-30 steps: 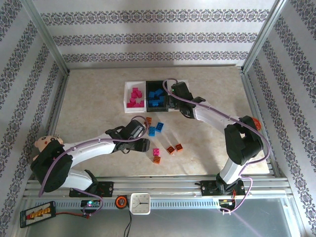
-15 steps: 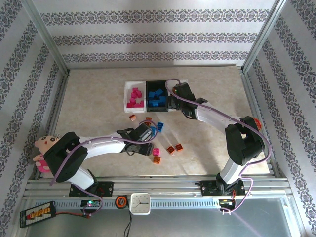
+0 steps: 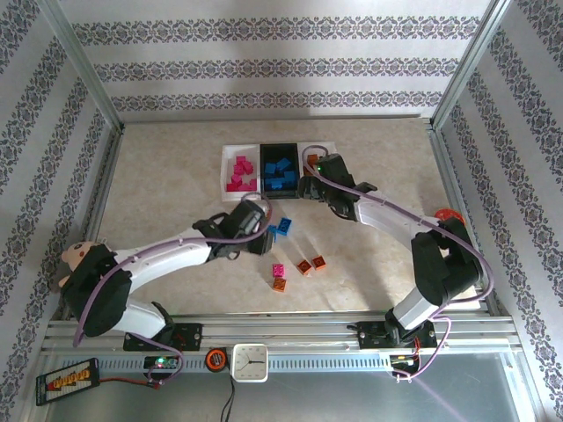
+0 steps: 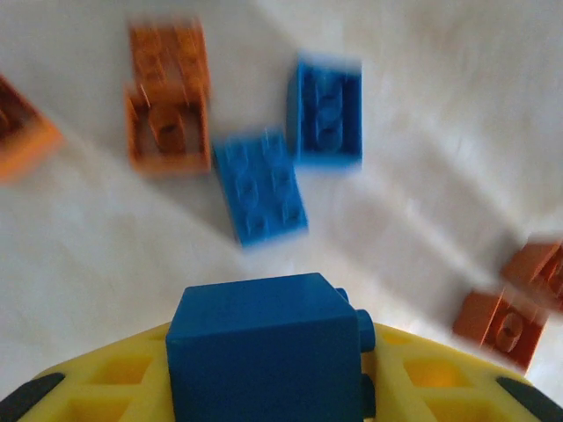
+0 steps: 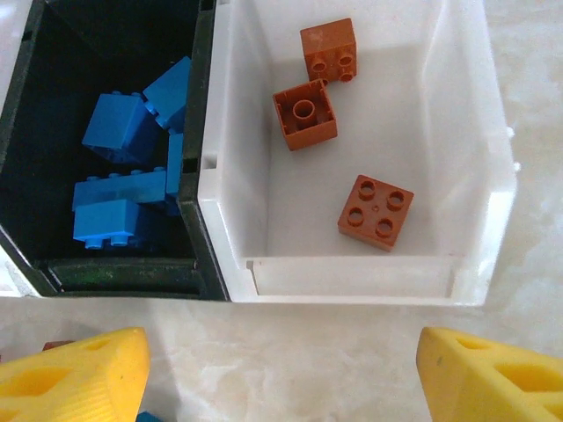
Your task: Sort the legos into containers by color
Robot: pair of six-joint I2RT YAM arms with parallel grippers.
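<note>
Legos (image 3: 303,266), three colours, to be sorted into containers; job judged well past halfway.

Near, loose on the table (image 3: 158,176): three loose orange bricks (image 3: 319,262) and one pink brick (image 3: 278,270), grouped close together to the right of the left arm. Neither pincer touches them.

Middle, left: left gripper (image 4: 273,391), yellow fingers pinching one held blue brick (image 4: 259,338). Just beyond it lie two loose blue bricks (image 4: 261,187), just beside each other. Further orange pieces (image 4: 167,97) lie to their left in the wrist view, blurred, count uncertain.

Middle, right: right gripper (image 5: 281,352), fingers spread wide with nothing between them. It hangs just near of the containers, facing the seam between the black bin and the right white bin.

Far: containers (image 3: 223,176), three bins joined in a row.
- left white bin (image 3: 227,158): sorted pink bricks (image 3: 237,173), several
- black bin (image 5: 207,132), middle: sorted blue bricks (image 5: 123,167), a heap
- right white bin (image 5: 475,176): three sorted orange bricks (image 5: 304,112), lying apart, room to spare

Done: each bin holds a single colour, as far as can be seen.

Left to do: the held blue brick goes to the black bin. After that the table has two blues, one pink and at least three oranges to clear
</note>
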